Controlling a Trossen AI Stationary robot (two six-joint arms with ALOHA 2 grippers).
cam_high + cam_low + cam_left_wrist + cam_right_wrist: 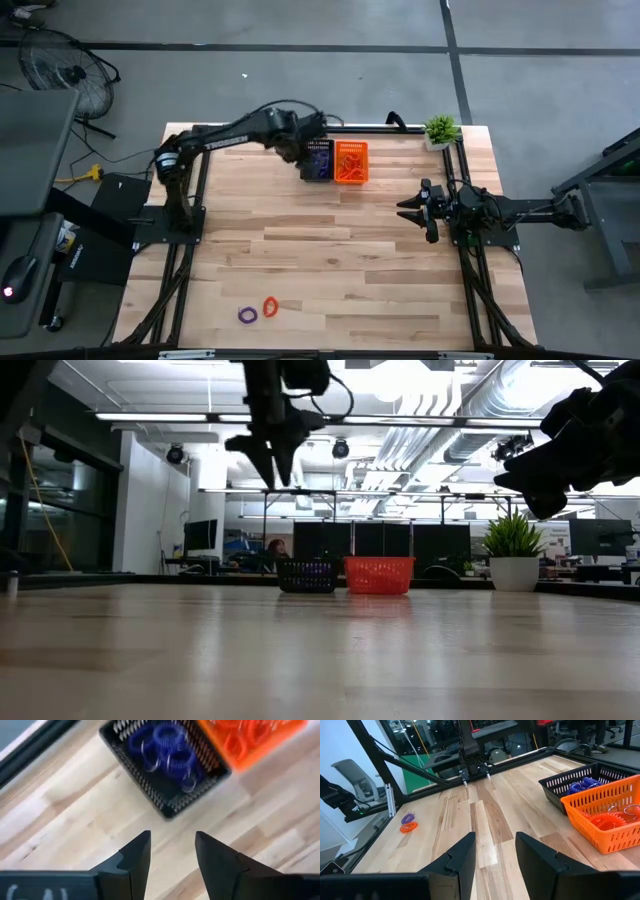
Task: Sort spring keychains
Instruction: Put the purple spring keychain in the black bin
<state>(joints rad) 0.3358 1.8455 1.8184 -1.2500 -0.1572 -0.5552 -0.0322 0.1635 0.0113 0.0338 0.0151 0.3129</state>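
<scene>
Two loose spring keychains lie flat on the wood near the table's front edge: a purple one (247, 315) and an orange one (270, 306) beside it, also seen in the right wrist view as the purple one (408, 817) and the orange one (409, 827). At the far side, a black basket (318, 172) holds purple keychains (165, 750) and an orange basket (351, 178) holds orange keychains (240, 735). My left gripper (172, 837) hangs open and empty above the table, just on the near side of the black basket. My right gripper (495, 837) waits open at the table's right side.
A small potted plant (440, 130) stands at the far right corner. The two baskets stand side by side at the far edge. Bare wood (330, 250) stretches between the baskets and the two loose keychains.
</scene>
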